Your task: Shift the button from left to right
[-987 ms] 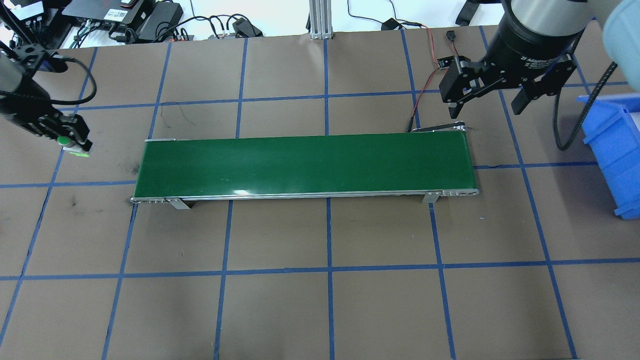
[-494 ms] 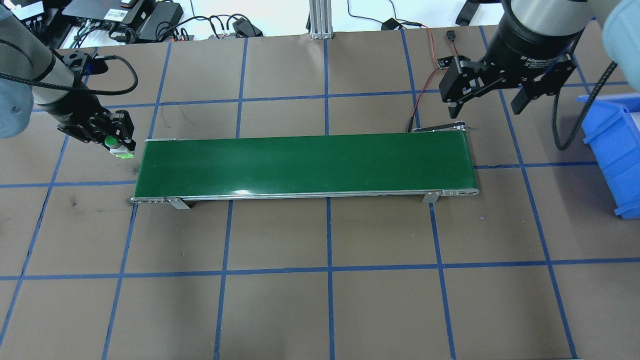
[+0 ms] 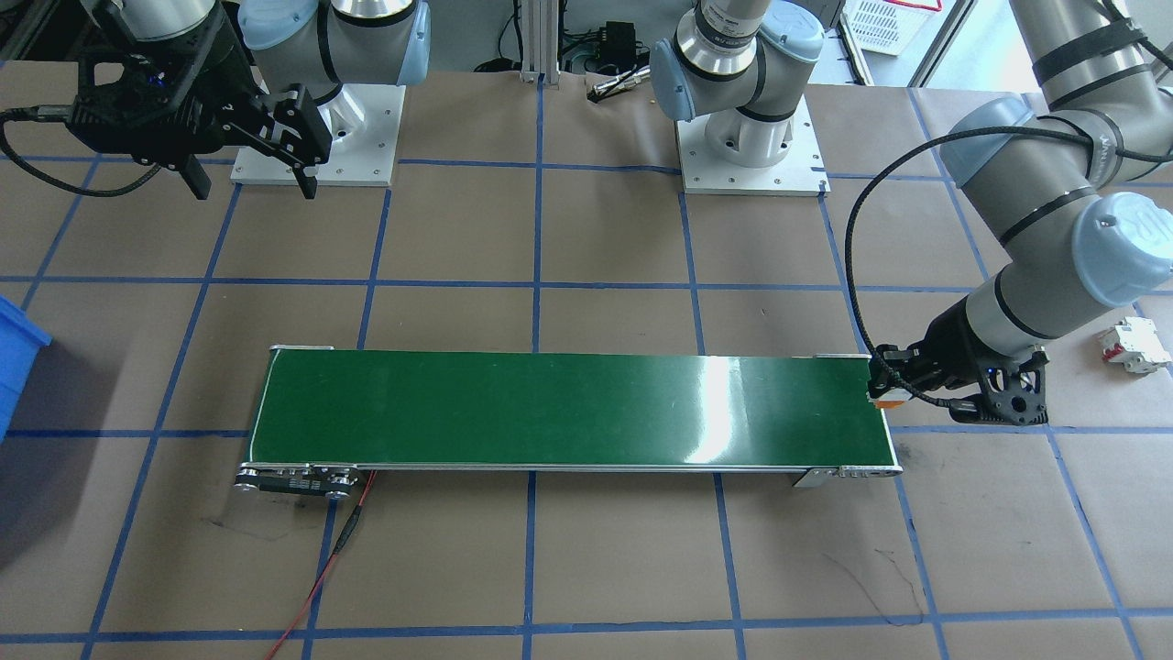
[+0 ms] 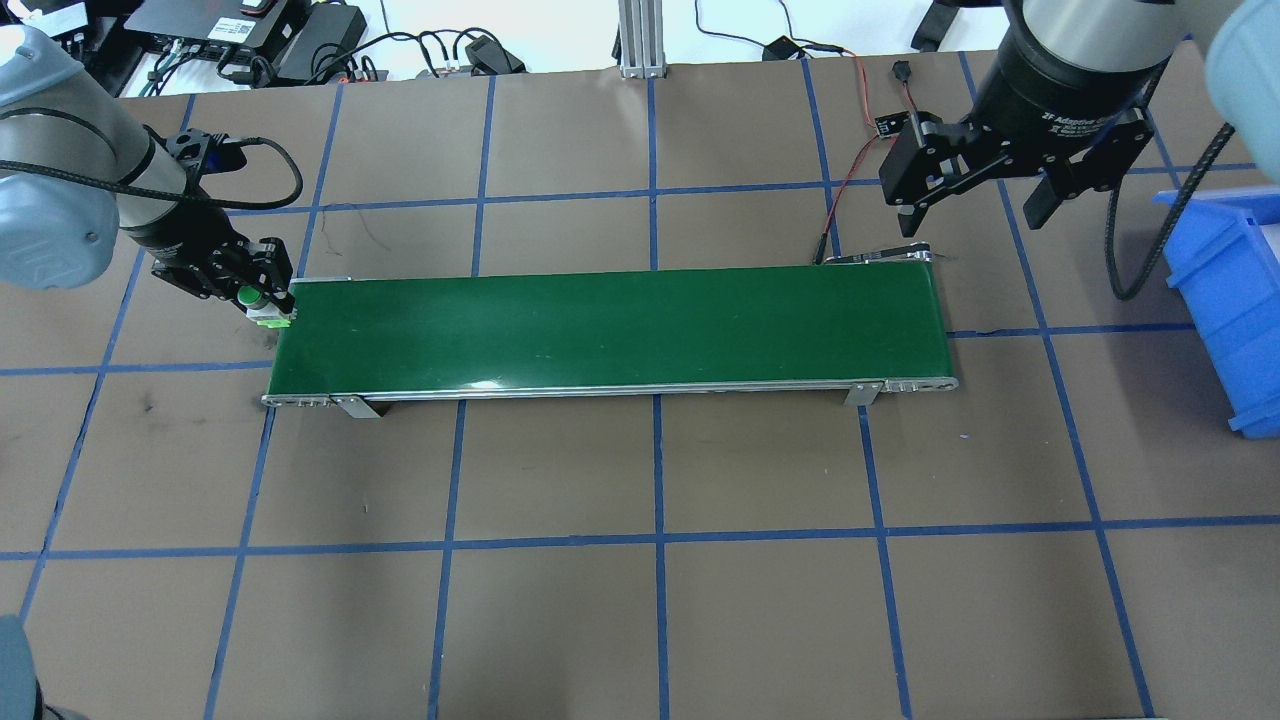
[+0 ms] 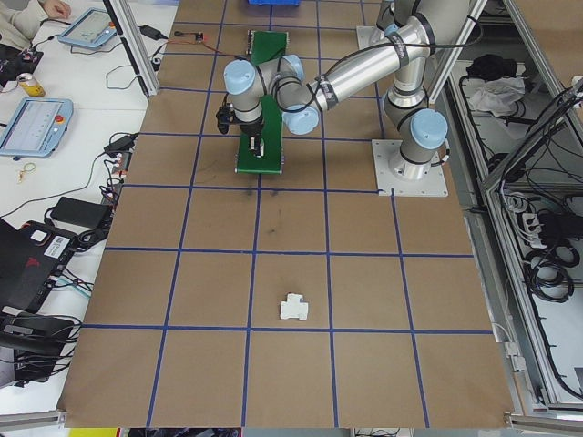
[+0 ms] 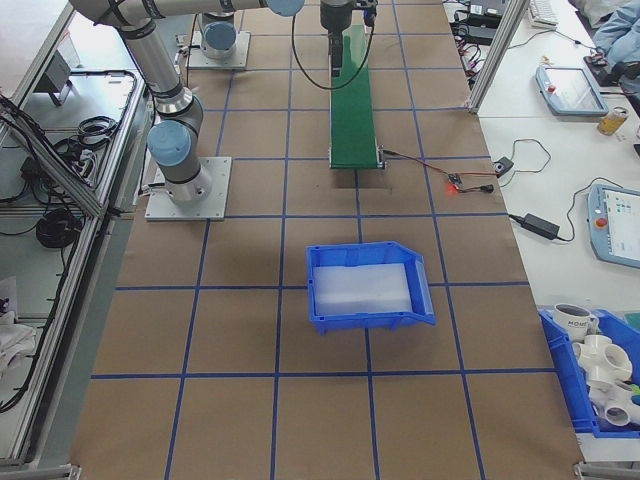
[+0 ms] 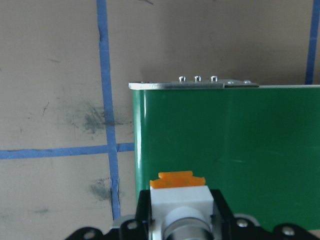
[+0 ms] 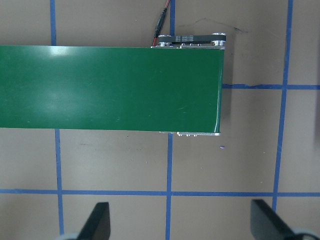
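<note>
The button (image 4: pixel 262 305) has a green cap, a white body and an orange base (image 7: pixel 178 180). My left gripper (image 4: pixel 258 290) is shut on the button and holds it at the left end of the green conveyor belt (image 4: pixel 610 328), just over the belt's edge. In the front-facing view the button (image 3: pixel 884 396) sits at the belt's right end, held by the same gripper (image 3: pixel 903 385). My right gripper (image 4: pixel 975 195) hangs open and empty above the table beyond the belt's right end, fingers (image 8: pixel 97 222) wide apart.
A blue bin (image 4: pixel 1230 300) stands at the table's right edge. A white block with red marks (image 3: pixel 1136 346) lies on the table on the left arm's side. Red and black wires (image 4: pixel 850 170) run to the belt's far right corner.
My left arm has carried the button rightward from the table's left edge to the belt's left end. The right arm has not moved.
</note>
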Tool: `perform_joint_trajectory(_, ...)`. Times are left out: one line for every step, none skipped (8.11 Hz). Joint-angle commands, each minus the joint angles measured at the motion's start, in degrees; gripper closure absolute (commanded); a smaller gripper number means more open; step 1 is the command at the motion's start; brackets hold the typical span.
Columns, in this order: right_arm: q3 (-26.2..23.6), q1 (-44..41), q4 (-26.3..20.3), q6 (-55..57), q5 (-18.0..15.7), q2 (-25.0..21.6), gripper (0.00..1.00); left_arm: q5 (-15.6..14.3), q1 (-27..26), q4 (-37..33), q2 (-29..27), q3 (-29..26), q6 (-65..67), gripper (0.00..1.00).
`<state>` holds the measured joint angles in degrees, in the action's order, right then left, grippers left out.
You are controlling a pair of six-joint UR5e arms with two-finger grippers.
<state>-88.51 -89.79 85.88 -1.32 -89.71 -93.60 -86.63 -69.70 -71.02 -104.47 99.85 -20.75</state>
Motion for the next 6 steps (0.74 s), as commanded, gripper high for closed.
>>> perform_joint_trajectory(0.00,0.05,-0.01,0.00,-0.02,0.00,0.00,0.14,-0.17,1.85,-2.40,0.17,-0.96,1.00)
perform_joint_trajectory(0.00,-0.03,-0.01,-0.08,-0.11,0.00,0.00,0.14,-0.17,1.94,-3.01,0.08,-2.00,1.00)
perform_joint_trajectory(0.00,0.05,-0.01,-0.26,-0.11,0.00,0.00,0.23,-0.52,2.11,-3.11,0.26,-1.67,1.00)
perform_joint_trajectory(0.00,-0.03,-0.01,-0.26,-0.02,0.00,0.00,0.32,-0.44,2.12,-3.20,0.52,-1.75,1.00)
perform_joint_trajectory(0.00,-0.03,0.08,-0.26,-0.11,0.00,0.00,0.66,-0.44,2.20,-3.46,1.22,-1.58,1.00)
perform_joint_trajectory(0.00,-0.03,0.08,-0.26,-0.11,-0.09,0.00,2.23,-0.44,2.03,-3.72,1.75,-1.31,1.00)
